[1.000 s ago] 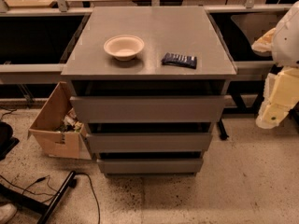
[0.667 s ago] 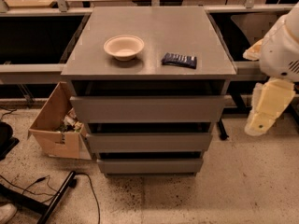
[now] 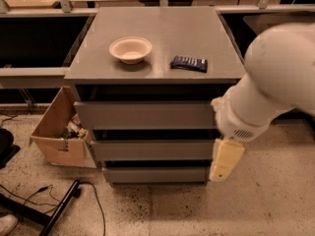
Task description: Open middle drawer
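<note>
Since the earlier frames the arm (image 3: 266,90) has swung in from the right and now crosses the cabinet's right front corner. The hand (image 3: 224,162) has come down w/ it and hangs just at the right end of the mid drawer (image 3: 152,150), overlapping that end and reaching toward the bottom drawer (image 3: 155,174). Nothing else has shifted: bowl (image 3: 130,49) and dark packet (image 3: 189,63) sit where they were on the worktop (image 3: 157,26), and the cardboard box (image 3: 59,132) is on the floor at the left.

The hand is open, but I can't tell whether it touches the drawer front or only hangs in front of it.

Progress: approach mostly done, pull not started. The mid drawer looks fully shut, its plain front stacked between the top drawer (image 3: 145,114) and the bottom one, w/ no tray showing. Still to do, as I judge it: get a hold on the front, prob. at the dark gap along its top edge since there's no handle, then draw it straight out toward the camera.
</note>
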Controlling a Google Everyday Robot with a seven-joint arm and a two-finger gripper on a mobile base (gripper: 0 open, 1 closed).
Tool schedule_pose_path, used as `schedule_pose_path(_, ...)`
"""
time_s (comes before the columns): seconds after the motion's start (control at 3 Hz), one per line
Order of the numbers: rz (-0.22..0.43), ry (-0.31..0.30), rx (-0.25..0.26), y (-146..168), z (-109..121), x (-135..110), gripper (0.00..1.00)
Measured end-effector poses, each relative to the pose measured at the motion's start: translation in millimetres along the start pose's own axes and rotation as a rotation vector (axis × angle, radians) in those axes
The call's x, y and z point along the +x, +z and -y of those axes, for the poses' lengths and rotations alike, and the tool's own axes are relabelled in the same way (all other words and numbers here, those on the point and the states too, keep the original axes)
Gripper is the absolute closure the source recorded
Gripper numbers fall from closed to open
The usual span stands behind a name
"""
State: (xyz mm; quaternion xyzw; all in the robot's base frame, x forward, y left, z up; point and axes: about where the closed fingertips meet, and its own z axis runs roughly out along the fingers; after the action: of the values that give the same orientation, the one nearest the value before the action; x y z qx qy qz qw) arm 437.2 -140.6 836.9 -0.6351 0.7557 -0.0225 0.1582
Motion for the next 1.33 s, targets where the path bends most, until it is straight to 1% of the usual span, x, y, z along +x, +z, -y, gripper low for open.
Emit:
schedule_pose_path(0.33, -0.011, -0.039, -0.049, 93.5, -18.8, -10.6, 0.00)
schedule_pose_path(0.67, 0.001, -0.040, -0.102, 175.3, -23.9, -16.7, 0.00)
schedule_pose_path(1.0, 0.020, -0.018, -0.142, 235.1, -19.9, -20.0, 0.00)
schedule_pose_path(1.33, 0.024, -0.011, -0.167, 253.5, -24.1, -19.0, 0.00)
